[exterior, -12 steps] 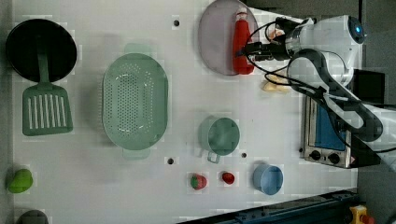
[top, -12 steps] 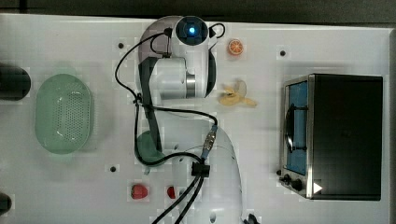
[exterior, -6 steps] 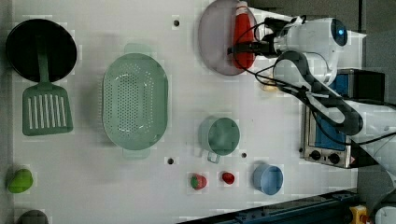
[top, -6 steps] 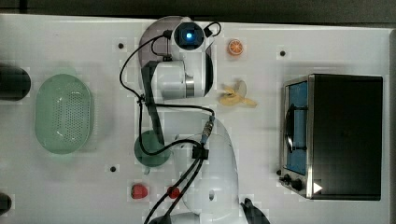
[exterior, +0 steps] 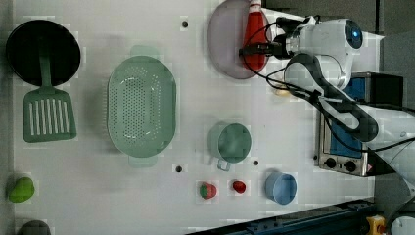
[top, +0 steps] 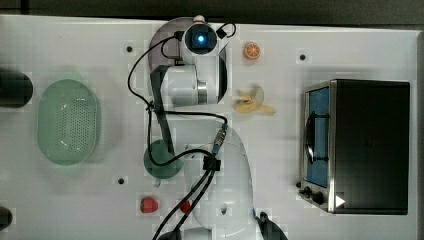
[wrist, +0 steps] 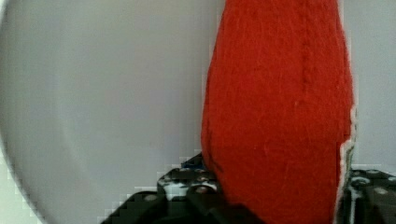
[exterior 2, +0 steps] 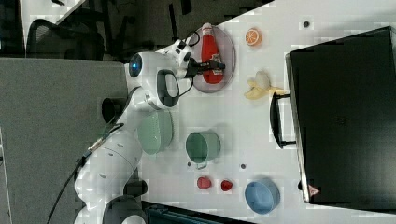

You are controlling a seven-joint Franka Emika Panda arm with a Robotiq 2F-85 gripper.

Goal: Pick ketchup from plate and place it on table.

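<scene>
The ketchup (exterior: 255, 34), a red bottle with a white cap, lies on the greyish-mauve plate (exterior: 225, 44) at the far edge of the white table (exterior: 195, 107). My gripper (exterior: 254, 50) reaches across the bottle's body, and its dark fingers sit on both sides of it. In the right view the gripper (exterior 2: 212, 65) straddles the ketchup (exterior 2: 208, 51) near its lower half, over the plate (exterior 2: 227, 56). The wrist view has the red ketchup (wrist: 280, 102) filling the gap between both fingers (wrist: 187, 186), resting on the plate (wrist: 93, 93). From the top, the arm covers the bottle except its cap (top: 199, 19).
A peeled banana (top: 254, 102) and an orange slice (top: 251, 51) lie beside the plate. A toaster oven (top: 360, 145) stands at the top view's right. A green cup (exterior: 230, 143), a perforated basket (exterior: 142, 105), a strawberry (exterior: 207, 190) and a blue bowl (exterior: 281, 188) sit mid-table.
The arm has shifted toward the table's far edge and come down over the plate. The fingers have closed in from wide open onto the ketchup's sides.
</scene>
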